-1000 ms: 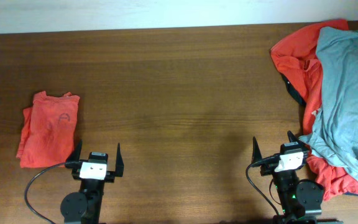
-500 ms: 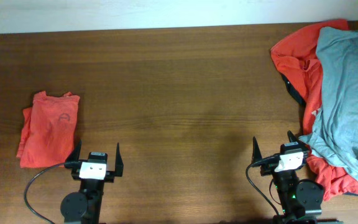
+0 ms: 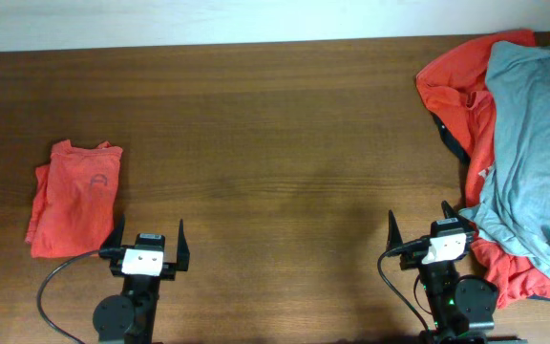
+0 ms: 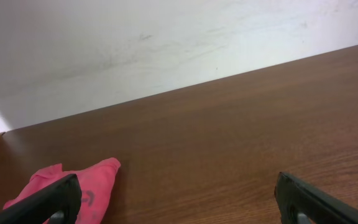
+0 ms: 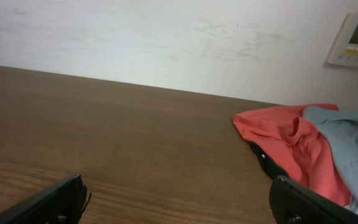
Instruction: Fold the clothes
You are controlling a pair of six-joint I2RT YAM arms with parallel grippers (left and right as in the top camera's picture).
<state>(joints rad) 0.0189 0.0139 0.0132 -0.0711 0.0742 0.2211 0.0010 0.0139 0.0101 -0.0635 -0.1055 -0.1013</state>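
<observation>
A folded orange-red shirt (image 3: 70, 196) lies at the table's left; it also shows in the left wrist view (image 4: 73, 186). A heap of unfolded clothes lies at the right: an orange-red garment (image 3: 456, 91) with a grey-blue shirt (image 3: 533, 153) on top, both seen in the right wrist view (image 5: 291, 140). My left gripper (image 3: 149, 234) is open and empty at the front edge, just right of the folded shirt. My right gripper (image 3: 420, 229) is open and empty at the front edge, its right finger beside the heap.
The wooden table (image 3: 275, 143) runs back to a white wall (image 4: 166, 37). A wall panel (image 5: 356, 40) hangs at the far right. Cables (image 3: 51, 287) trail from both grippers at the front edge.
</observation>
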